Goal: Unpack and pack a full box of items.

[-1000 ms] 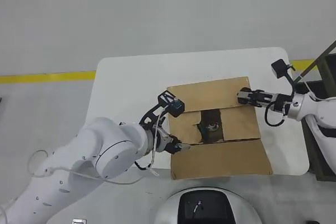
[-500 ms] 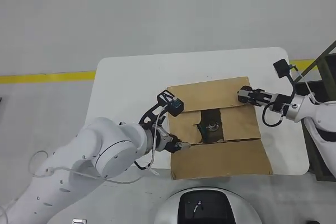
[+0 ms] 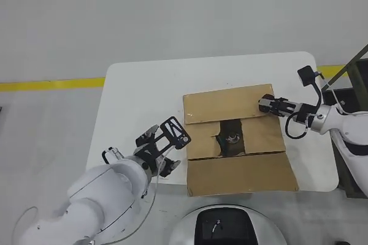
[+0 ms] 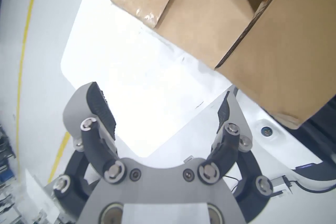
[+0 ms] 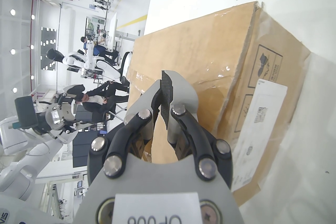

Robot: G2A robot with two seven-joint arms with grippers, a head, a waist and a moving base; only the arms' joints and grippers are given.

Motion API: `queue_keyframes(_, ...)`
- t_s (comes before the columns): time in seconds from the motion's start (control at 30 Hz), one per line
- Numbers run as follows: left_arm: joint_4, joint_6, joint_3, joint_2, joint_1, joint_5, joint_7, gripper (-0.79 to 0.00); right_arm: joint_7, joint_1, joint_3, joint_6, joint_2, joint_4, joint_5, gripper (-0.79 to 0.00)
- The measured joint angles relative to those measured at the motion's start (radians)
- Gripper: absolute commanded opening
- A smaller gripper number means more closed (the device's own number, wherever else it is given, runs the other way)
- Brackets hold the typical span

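Top view tells me my left claw [image 4: 160, 99] has backed off the box [image 3: 233, 177] and now hangs, fingers wide apart, over the table [image 3: 141, 92] edge just beside the box's near left corner, so I judge that side is let go and the unpacking has hardly begun. My right claw [image 5: 166, 83] stays at the far right of the box top, fingers pressed together, though I cannot tell whether cardboard is pinched between them. The box sits mid-table, its top parted over a dark opening [image 3: 232, 138].

Left hand [image 4: 160, 101] spread wide, right hand [image 5: 164, 88] fingers pressed together
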Motion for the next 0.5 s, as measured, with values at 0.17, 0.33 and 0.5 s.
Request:
queue_keyframes(0.17, -0.003, -0.011, 0.020, 0.016, 0.131, 0.142, 0.033, 0.000, -0.001, -0.001, -0.010, -0.007, -0.001, 0.012, 0.007, -0.785)
queue_keyframes(0.33, -0.002, -0.007, 0.020, 0.018, 0.220, 0.156, 0.126, 0.000, 0.000, 0.000, -0.014, -0.009, 0.000, 0.020, 0.013, -0.785)
queue_keyframes(0.5, -0.003, -0.047, 0.041, 0.012, 0.274, 0.183, 0.206, 0.000, -0.001, -0.001, -0.017, -0.007, 0.000, 0.023, 0.021, -0.785)
